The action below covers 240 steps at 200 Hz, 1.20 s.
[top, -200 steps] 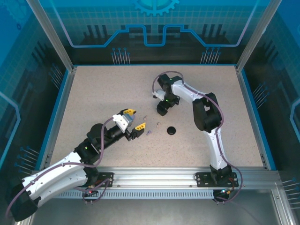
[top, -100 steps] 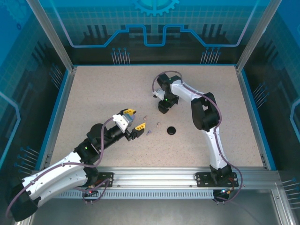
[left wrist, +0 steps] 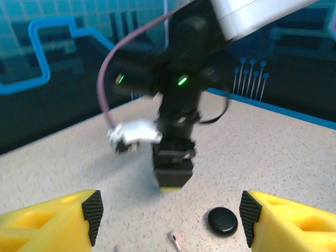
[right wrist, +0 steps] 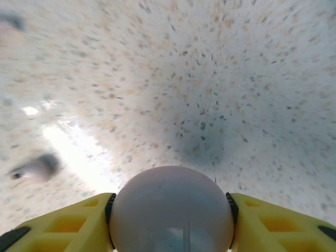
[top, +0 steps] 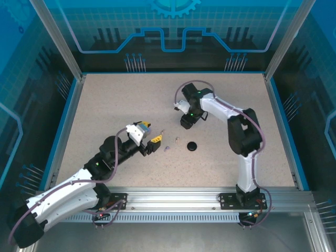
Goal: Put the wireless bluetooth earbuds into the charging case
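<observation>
Glowing blue circuit-pattern panels wall in a speckled beige bench (top: 105,105) with a blue rim.

From above, the white left arm (top: 79,184) reaches in from 7 o'clock. The left jaws stand well apart with nothing between them, facing 3 o'clock. Three tiny stemmed buds lie just beyond them near the bench's middle. There is a pale earbud (top: 162,131), a lilac earbud (top: 167,148) at its 5 o'clock, and a pinkish earbud (top: 177,139) between those and a black round disc (top: 192,146). The right arm (top: 231,113) curls in from 5 o'clock, with the right jaws pointing down at 12 o'clock of the disc.

From the left wrist, the yellow fingers (left wrist: 47,220) sit wide in the bottom corners. The black round disc (left wrist: 222,220) lies between them, with an earbud stem (left wrist: 175,241) at its 8 o'clock. The right arm (left wrist: 178,68) is blurred at 12 o'clock.

From the right wrist, yellow fingers (right wrist: 63,226) press both sides of a smooth, pale grey-white round case (right wrist: 171,210). It is gripped above the blurred bench (right wrist: 236,79). A small grey smudge (right wrist: 37,167) at 9 o'clock is too blurred to name.
</observation>
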Each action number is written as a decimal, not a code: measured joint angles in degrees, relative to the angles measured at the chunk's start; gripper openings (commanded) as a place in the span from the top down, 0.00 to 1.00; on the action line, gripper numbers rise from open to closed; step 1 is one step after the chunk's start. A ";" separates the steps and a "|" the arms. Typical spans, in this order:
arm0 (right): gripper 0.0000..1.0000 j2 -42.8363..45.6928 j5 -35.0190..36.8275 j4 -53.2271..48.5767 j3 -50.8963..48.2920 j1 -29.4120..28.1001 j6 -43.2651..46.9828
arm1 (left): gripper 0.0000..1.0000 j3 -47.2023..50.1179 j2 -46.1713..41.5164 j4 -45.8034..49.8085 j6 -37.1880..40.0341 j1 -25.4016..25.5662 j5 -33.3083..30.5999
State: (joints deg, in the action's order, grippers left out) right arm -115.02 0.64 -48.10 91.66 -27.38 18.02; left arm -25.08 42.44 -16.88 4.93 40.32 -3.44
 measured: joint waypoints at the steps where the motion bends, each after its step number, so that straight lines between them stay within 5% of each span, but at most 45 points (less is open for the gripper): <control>1: 0.49 0.31 -0.11 0.22 -0.24 0.00 0.02 | 0.29 -0.04 0.04 0.09 -0.17 -0.13 0.07; 61: 0.50 27.34 -6.95 12.74 -21.05 -0.39 2.64 | 0.35 -6.93 7.87 6.88 -18.99 -15.28 9.97; 144: 0.50 41.64 -8.31 26.10 -36.70 -8.74 8.92 | 0.35 -17.77 20.90 12.09 -31.30 -15.85 29.00; 240: 0.50 42.38 -6.45 30.45 -37.13 -12.87 11.65 | 0.32 -17.84 31.65 0.04 -41.83 -14.80 44.94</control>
State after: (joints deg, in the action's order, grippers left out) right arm -72.64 -5.80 -17.65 54.52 -40.25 29.67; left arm -42.92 74.08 -16.84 -36.91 25.52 41.50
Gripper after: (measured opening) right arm 0.496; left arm 0.673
